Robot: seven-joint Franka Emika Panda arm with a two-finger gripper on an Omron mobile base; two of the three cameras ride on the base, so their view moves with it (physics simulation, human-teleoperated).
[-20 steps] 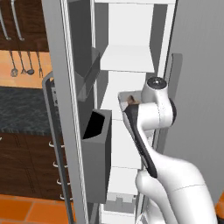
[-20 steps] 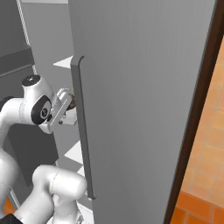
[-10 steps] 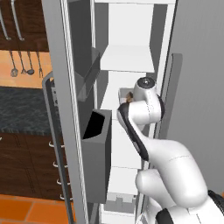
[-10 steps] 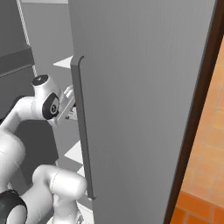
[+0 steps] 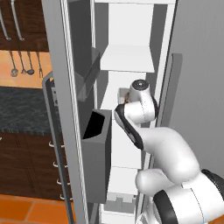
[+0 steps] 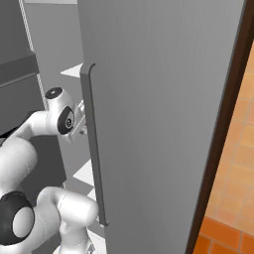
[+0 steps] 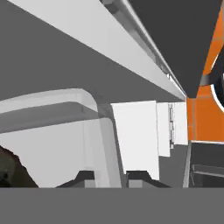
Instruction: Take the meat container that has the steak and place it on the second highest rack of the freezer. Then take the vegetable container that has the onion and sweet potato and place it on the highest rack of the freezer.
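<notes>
So here we've got the arm folded up and reaching into the freezer [image 5: 127,65], with its wrist up around the second shelf from the top in the left base view. The hand [image 7: 110,176] is tucked inside the compartment, and from the hand camera we can see its two dark fingertips [image 7: 85,176] sitting either side of the translucent wall of the meat container [image 7: 105,131]. One tip is inside the rim and one outside, so it looks clamped on that rim corner.

The container stretches away from the hand to the left, its rounded pale rim curving just above the fingertips. Down in the far left corner, inside the tray and well off to the side of the fingers, we can make out a dark brown lumpy bit, which is the steak [image 7: 11,168]. Most of it is cut off by the edge, so we can't say much about how it lies.

Just beyond the container there's a white shelf [image 7: 135,133] stretching ahead of the hand. We honestly can't tell if the tray is resting on it or hanging just over it.

In the left base view the open door sits to the left of the arm with its grey door bins [image 5: 94,153]. From the right base view, the wrist pokes in just behind the long handle [image 6: 94,149] of the neighbouring grey door [image 6: 163,99], and the fingers are hidden there.
</notes>
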